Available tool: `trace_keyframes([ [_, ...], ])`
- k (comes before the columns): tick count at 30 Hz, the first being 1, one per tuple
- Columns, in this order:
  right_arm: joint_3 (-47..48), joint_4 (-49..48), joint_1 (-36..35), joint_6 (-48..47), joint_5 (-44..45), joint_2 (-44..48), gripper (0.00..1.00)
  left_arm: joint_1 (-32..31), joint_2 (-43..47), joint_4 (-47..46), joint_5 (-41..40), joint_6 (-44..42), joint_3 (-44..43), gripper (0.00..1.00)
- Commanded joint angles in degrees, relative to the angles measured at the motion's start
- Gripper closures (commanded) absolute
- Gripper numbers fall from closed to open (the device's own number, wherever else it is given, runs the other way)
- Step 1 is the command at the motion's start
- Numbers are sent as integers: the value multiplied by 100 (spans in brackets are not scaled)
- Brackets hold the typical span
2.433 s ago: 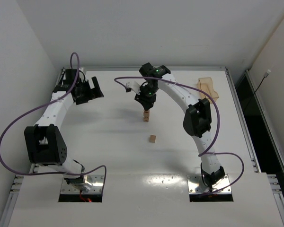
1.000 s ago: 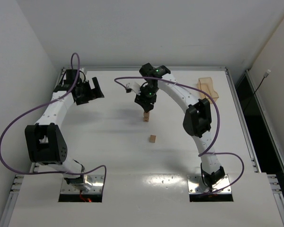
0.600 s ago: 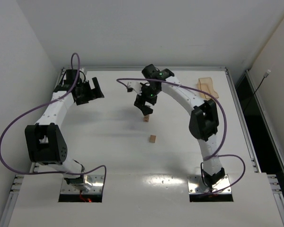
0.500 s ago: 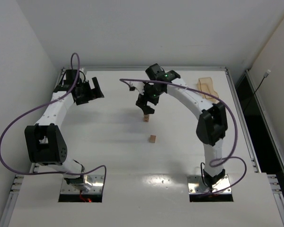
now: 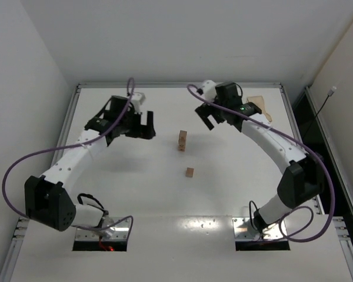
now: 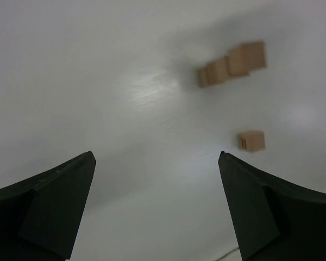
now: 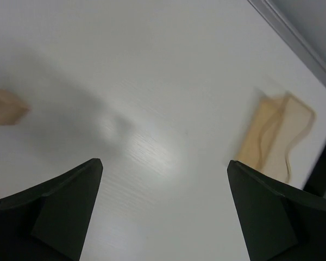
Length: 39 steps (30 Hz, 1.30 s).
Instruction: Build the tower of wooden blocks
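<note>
It looked like a robotics lab: a white table (image 5: pixel 135 188) boxed in by plain white walls (image 5: pixel 165 41), two cabled arms (image 5: pixel 76 155) bolted on.

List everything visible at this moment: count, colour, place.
tower: one slim stack, light tan, mid-table between the grippers; block count unclear
loose wood block: one, light tan, on the table near the tower, apart from it
tray: one, translucent tan, far right of the table, partly hidden
table: one, white
cables: two, purple, looping at left and right
arms: two, white and black, from the near edge
left gripper: one, black, open and empty, left of the tower
right gripper: one, black, open and empty, right of the tower
</note>
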<state>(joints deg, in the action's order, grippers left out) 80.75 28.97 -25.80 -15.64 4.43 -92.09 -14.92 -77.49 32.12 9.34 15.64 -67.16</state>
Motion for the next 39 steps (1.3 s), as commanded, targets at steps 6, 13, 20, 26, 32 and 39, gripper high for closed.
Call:
trace_keyframes([
  [6,-1684,-753,1470,2169,2976,1131,8,-2221,515,-38,-71,-35,606,12],
  [13,-1808,-577,2526,2443,2520,1439,10,-3473,-818,-84,-1469,878,-164,13],
  [20,-1808,-524,3045,2548,1967,1493,10,-3957,-2197,171,-2480,1678,-886,40],
  [26,-2046,-524,3318,2601,1510,1616,10,-4010,-2674,295,-2552,1802,-1212,64],
  [32,-1896,-383,3442,2601,1096,1353,10,-4177,-2911,295,-2412,1855,-1387,51],
  [39,-1896,-375,3503,2601,972,1658,11,-4291,-2964,242,-2253,1741,-1388,44],
])
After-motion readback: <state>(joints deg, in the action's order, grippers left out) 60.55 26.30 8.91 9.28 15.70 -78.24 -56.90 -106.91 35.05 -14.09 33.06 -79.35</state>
